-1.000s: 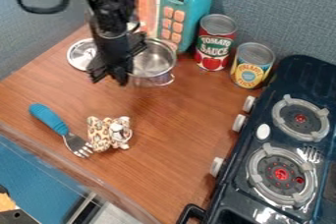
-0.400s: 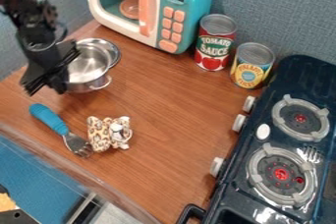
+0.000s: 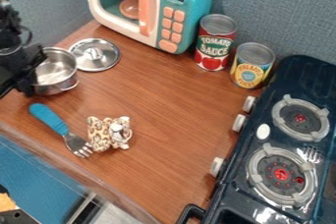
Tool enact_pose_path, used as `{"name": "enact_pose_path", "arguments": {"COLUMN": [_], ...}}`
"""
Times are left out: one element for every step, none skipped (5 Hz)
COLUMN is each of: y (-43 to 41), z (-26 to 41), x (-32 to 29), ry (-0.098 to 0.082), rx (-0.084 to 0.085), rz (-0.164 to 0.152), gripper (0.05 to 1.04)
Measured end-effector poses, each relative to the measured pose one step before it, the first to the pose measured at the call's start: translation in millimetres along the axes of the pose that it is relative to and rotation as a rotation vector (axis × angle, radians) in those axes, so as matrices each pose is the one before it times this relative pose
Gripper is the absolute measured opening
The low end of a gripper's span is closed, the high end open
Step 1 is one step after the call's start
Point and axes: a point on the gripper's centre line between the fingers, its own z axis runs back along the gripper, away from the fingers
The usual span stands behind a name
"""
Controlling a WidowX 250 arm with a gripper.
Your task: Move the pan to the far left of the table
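Pan (image 3: 58,73) has been carried leftward past the lid (image 3: 95,56) to the far left of the desk (image 3: 164,112), its side gripped by the hand (image 3: 17,84). The goal seems nearly met; setting down and release are probably left.

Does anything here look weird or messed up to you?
I see no spill or damage. The oddity is a spotted plush toy beside the blue-handled fork, among kitchen things. The metal lid also lies off the pan.
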Motion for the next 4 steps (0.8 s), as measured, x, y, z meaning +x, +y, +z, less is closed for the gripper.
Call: {"name": "enact_pose_path", "arguments": {"y": [2.67,4.79,5.46,0.19], "z": [-5.27,-1.83,-0.17,2.06], "x": [11.54,-3.25,-3.63,-2.92], "ry": [-0.0286,-0.0077,0.0206,0.0102], "rx": [0.0021,0.0013,0.0094,-0.0068], "rz": [-0.0210,-0.0127,0.0150,-0.0142], "gripper": [0.067,0.093,0.255,0.505]}}
